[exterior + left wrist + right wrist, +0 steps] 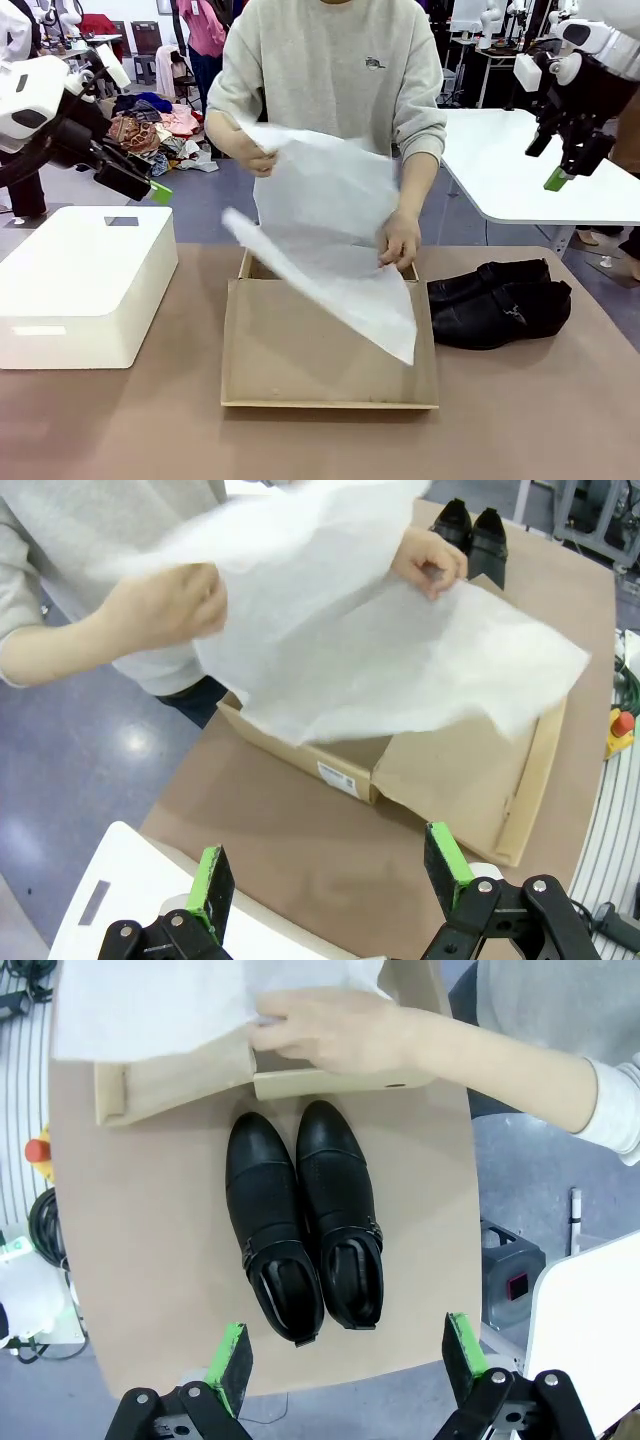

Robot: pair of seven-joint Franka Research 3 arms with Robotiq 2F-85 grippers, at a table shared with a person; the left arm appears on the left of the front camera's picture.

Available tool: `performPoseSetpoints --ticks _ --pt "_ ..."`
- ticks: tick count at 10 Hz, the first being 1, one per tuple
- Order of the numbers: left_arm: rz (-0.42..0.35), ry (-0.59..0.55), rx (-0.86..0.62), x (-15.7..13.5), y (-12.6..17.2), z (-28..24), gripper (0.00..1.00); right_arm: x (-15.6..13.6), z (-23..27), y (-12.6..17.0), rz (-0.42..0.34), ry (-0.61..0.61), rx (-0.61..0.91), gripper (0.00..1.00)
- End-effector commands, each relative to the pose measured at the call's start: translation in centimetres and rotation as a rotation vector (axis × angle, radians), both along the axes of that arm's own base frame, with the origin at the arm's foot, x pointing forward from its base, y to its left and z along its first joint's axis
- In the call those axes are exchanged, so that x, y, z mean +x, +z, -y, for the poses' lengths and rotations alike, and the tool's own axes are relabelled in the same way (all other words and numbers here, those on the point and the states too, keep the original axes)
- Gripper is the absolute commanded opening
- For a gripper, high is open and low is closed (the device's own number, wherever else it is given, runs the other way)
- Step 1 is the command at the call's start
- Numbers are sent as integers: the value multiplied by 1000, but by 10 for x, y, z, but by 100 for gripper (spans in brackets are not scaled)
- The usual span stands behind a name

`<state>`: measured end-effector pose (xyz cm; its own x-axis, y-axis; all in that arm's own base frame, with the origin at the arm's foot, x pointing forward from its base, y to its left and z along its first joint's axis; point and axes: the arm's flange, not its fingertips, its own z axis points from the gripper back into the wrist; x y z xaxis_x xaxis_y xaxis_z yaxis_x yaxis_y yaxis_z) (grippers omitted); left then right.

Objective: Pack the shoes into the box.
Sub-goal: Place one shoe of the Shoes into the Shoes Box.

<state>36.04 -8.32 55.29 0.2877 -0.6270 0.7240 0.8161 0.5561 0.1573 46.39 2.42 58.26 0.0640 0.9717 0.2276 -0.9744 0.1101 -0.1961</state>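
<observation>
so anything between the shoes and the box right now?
Yes. The person holds tissue paper spread over the open box, with one hand at its wall nearest the shoes. The right gripper hangs open above the shoes, with nothing visible between them.

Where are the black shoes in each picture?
Front view: the shoes lie side by side at the right, next to the box.
Left wrist view: the shoes are at the top edge, beyond the box.
Right wrist view: the shoes are in the middle, toes pointing up at the box.
Shared landmark: the brown box beside the shoes.
</observation>
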Motion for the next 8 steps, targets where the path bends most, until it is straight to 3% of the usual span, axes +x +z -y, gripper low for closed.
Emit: performPoseSetpoints --ticks 1,4,8 --pt "5 -15 -11 0 -1 -1 100 -5 2 -4 0 -2 14 100" --pt "5 -15 -11 0 -1 -1 100 20 8 -12 2 24 0 100" --pt "5 -15 -11 0 -1 -1 100 44 25 -58 -16 21 -66 100"
